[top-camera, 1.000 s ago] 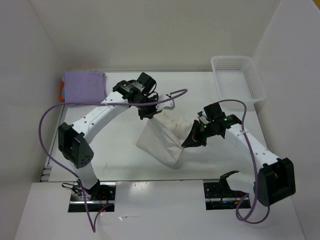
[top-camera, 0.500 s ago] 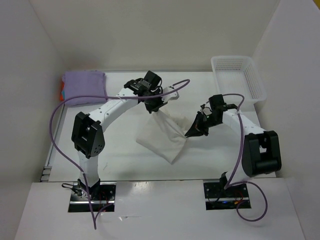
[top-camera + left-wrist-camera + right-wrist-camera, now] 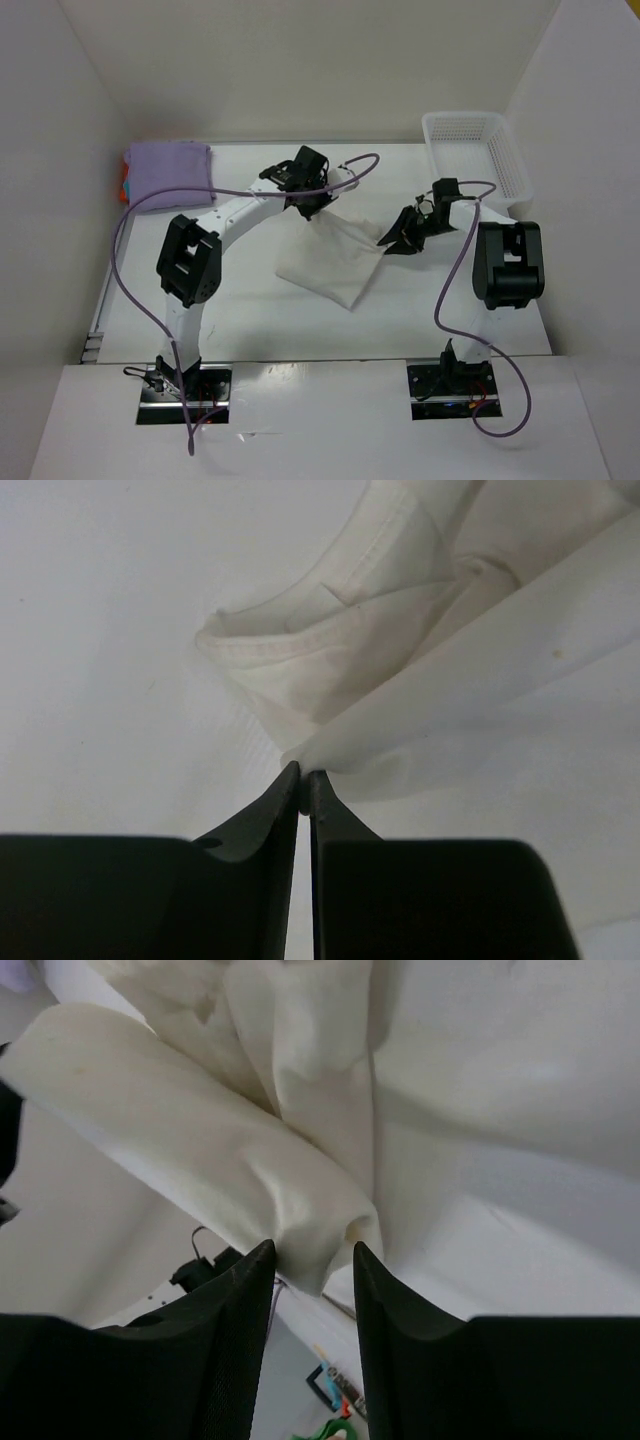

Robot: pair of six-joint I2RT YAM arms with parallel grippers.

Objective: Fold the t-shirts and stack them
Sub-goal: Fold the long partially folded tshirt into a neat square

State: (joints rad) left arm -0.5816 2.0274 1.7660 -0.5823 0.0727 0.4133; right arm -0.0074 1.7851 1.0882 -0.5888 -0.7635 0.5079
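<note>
One off-white t-shirt (image 3: 335,262) lies rumpled at frame centre. Your left gripper (image 3: 303,778) is narrow, tips pinching one corner of it. Your right gripper (image 3: 314,1250) stands parted, a fold of the cloth between its jaws. One lavender t-shirt (image 3: 168,172) sits folded upper left, with one orange t-shirt (image 3: 123,188) edge showing beneath. One basket (image 3: 462,118) upper right.

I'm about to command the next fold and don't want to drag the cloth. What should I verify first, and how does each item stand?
1. Right gripper free of the off-white t-shirt: cannot tell; jaws open, a fold lies between them.
2. Left gripper free of it: cannot tell; jaws nearly closed at the hem.
3. Shirt lying flat: not ok; folds bunched near both grippers.
4. Lavender t-shirt clear of the arms: ok.
5. Basket apart from the shirt: ok.
</note>
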